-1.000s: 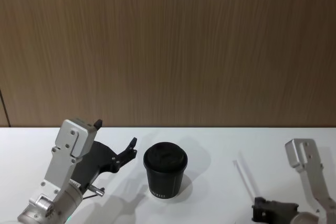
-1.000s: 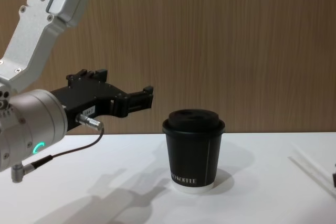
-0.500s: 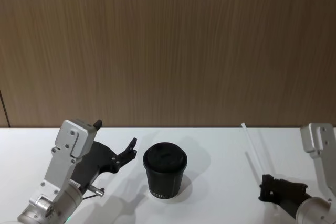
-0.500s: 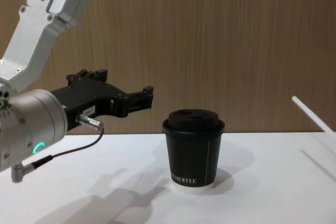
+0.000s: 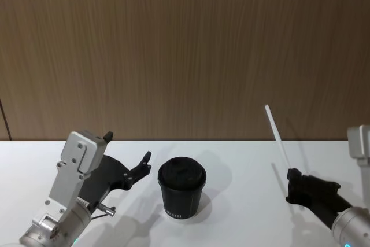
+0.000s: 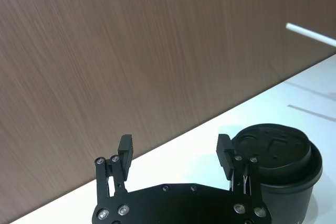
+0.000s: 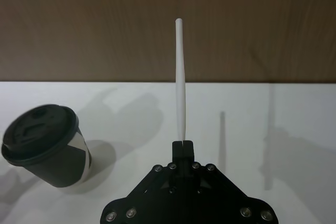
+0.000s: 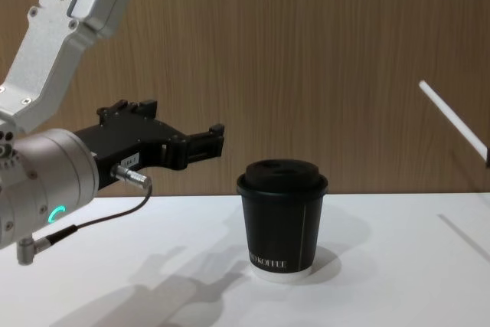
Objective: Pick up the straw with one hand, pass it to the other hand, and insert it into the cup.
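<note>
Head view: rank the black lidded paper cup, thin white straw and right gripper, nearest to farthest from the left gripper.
1. Black lidded paper cup, beside the left gripper, centre.
2. Thin white straw, raised at right.
3. Right gripper, clamping the straw's lower end, far right.

Indoor robot test bench, a lab or demo room by the look; the exact kind of room could not be told. A plain white table (image 5: 34,160) ran across the lower part of the head view, matte and evenly lit. Behind it, brown wood-grain wall panelling (image 5: 185,50) took the whole upper frame, with one dark vertical seam (image 5: 4,118) at the left edge. A silver machined arm housing (image 8: 61,28) stood at upper left of the chest view, with a green ring light (image 8: 53,216) and grey cable (image 8: 92,223) lower left. A black lidded paper cup (image 5: 181,195) stood at lower centre.
</note>
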Robot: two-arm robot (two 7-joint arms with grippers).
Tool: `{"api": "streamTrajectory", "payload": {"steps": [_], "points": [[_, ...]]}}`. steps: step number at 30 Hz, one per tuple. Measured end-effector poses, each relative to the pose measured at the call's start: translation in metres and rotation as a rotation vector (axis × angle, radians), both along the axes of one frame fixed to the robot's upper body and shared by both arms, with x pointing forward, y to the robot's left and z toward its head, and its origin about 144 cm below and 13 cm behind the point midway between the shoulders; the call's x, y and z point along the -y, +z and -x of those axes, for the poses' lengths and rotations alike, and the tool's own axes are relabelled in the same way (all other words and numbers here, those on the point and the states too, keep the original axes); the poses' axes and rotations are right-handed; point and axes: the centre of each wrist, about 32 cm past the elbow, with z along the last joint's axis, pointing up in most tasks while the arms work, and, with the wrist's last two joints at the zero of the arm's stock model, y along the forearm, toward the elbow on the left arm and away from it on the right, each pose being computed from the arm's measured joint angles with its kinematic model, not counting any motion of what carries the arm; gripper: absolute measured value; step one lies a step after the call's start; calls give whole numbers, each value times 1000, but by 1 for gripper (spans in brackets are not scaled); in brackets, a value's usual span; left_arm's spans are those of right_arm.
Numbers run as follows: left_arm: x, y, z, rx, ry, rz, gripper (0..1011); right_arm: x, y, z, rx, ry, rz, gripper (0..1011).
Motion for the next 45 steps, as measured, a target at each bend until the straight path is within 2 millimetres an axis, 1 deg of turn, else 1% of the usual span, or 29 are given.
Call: {"api": "streamTrajectory", "payload": {"steps": [7, 12, 23, 33, 45], "points": [[1, 9, 1, 8, -34, 4, 1000, 5, -1, 2, 102, 59, -43, 0], [2, 21, 4, 16, -72, 11, 1000, 9, -3, 3, 181, 117, -81, 0], [5, 40, 14, 35, -131, 26, 1000, 10, -5, 9, 273, 211, -135, 0], [4, 50, 22, 40, -172, 61, 1000, 9, -6, 14, 322, 294, -178, 0], [1, 56, 26, 31, -219, 121, 1000, 9, -9, 18, 368, 421, -240, 0]]}}
